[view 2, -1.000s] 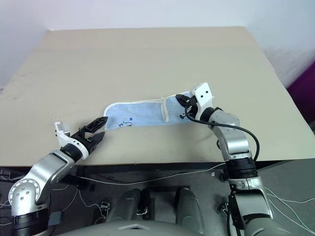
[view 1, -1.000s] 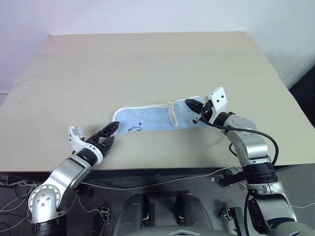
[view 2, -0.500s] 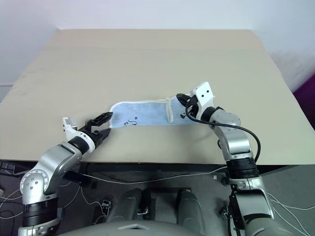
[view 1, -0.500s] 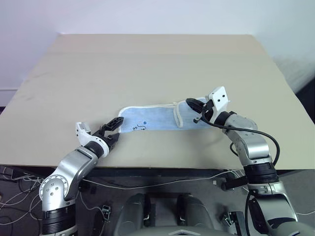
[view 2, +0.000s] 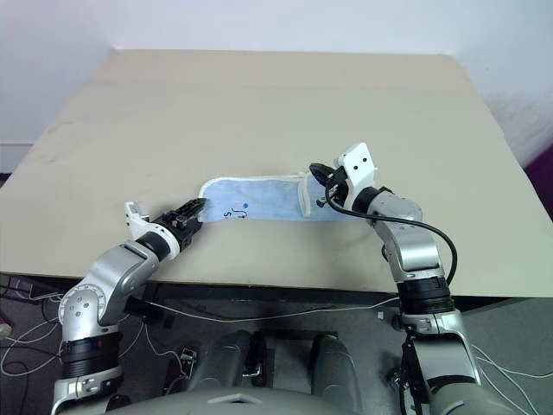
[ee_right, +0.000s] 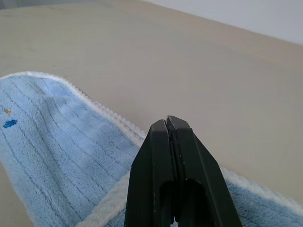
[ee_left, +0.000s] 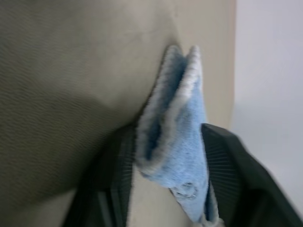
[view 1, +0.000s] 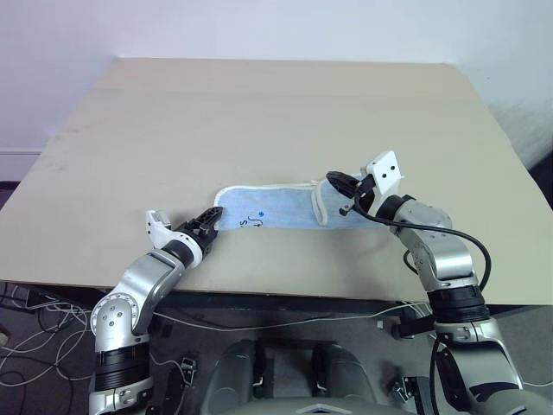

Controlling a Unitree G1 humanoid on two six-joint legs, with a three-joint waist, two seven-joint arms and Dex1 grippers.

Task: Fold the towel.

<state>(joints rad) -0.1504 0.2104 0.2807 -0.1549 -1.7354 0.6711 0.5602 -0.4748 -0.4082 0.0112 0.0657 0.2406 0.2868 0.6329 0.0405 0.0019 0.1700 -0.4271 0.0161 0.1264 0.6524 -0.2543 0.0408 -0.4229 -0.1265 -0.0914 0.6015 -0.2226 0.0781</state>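
Head pair: two eyes set high on the robot, facing forward and down over the whole tabletop (view 1: 259,112), both arms in frame, wall beyond. Both share the same scene, slightly offset sideways.

Left wrist camera: very near, looking along the left pincer (ee_left: 165,156) at the end of the towel (ee_left: 175,137) lying between its fingers (ee_left: 120,165), tabletop and wall behind.

Right wrist camera: very near and low, looking along the right pincer (ee_right: 171,137), its fingers pressed together, across towel and tabletop toward the far edge.

Shared ground: each wrist view covers one end of the towel that the head pair sees whole.
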